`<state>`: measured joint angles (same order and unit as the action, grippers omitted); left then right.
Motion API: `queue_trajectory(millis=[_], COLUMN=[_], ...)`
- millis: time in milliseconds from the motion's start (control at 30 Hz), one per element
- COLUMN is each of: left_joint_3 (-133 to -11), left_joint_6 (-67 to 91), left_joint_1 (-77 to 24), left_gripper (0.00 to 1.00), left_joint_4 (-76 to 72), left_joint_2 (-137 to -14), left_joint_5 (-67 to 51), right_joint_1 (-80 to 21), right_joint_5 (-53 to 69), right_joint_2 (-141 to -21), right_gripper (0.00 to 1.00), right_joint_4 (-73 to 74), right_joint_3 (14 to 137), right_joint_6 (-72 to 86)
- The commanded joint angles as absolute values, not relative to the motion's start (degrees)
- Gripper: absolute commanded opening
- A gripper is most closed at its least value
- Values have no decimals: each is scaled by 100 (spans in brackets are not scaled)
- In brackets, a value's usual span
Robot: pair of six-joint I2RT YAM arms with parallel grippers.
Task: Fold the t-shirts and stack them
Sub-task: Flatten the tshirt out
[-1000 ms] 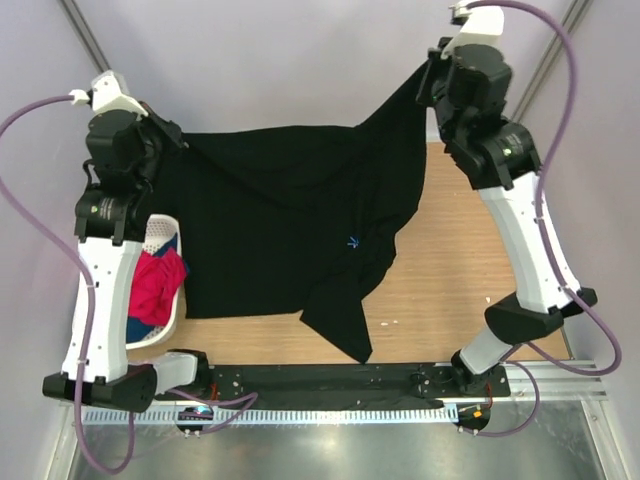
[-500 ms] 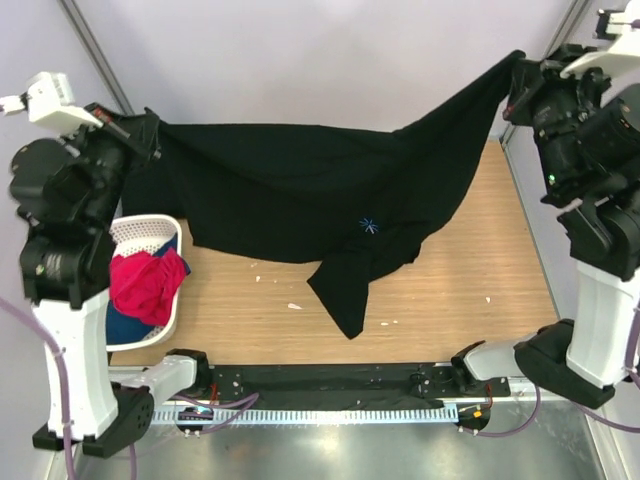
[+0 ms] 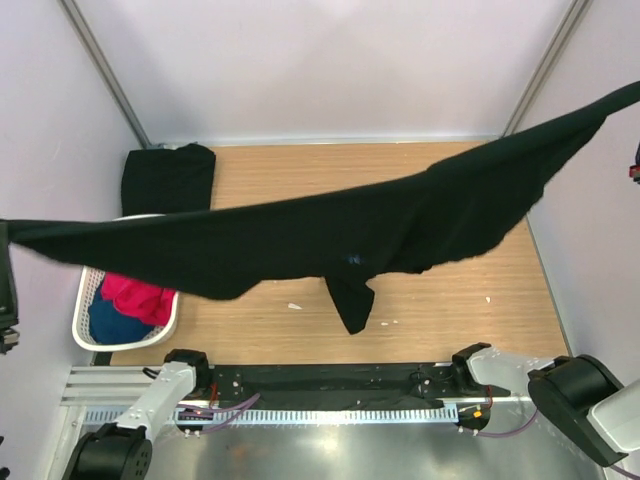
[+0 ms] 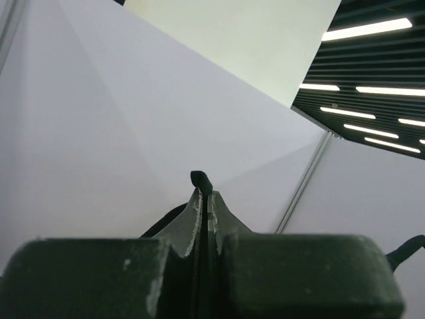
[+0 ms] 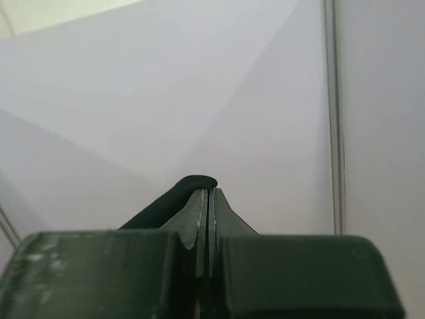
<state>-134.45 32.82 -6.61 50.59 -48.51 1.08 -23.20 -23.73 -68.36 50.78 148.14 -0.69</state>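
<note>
T-shirt (image 3: 300,240) cloth, soft, matte and black, is clamped at either end between the closed jaws of the left end effector (image 4: 206,199) and the right end effector (image 5: 207,197). It is stretched as a narrow band across mid-frame above the wooden table (image 3: 450,310). It is pulled tauter and wider than half a second earlier.

This looks like a robotics lab cell rather than a home. A wooden tabletop (image 3: 450,300) is boxed in by plain pale wall panels (image 3: 320,70) and metal posts (image 3: 103,72). Arm bases (image 3: 572,398) are bolted to a black rail (image 3: 320,380). What is probably a dark slatted ceiling (image 4: 378,63) carries strip lights (image 4: 362,28).
</note>
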Motion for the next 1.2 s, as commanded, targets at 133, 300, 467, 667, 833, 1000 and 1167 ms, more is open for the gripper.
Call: queue_trajectory(millis=[133,300,467,667,833,1000,1167], left_joint_3=[-12614,-11437,-10048,-9632,-11230,-11830,-11015], left_joint_6=[3647,3568,3489,3322,3173,2830,2602], left_joint_1=[-633,-633,-642,-642,-650,-738,-826], left_gripper=[0,0,0,0,0,0,0], left_joint_4=[5721,5180,4168,3208,3023,3024,2620], left_joint_2=[-6089,-6916,-7636,-9148,-9904,-9669,-8466], left_joint_5=[782,993,1309,1248,827,695,677], right_joint_1=[-1934,-1934,-1794,-1310,-1257,-1274,-1257], right_joint_5=[-3100,-4217,-3491,-3014,-2445,-2162,-1812], right_joint_2=[-7400,-8058,-8420,-9727,-11142,-10278,-8704], right_gripper=[1,1,1,1,1,1,1], right_joint_4=[5263,5204,4011,2980,3820,3166,2233], right_joint_3=[14363,13223,11140,10843,14470,14078,12702], right_joint_6=[-211,-509,-106,-166,-316,-579,-747])
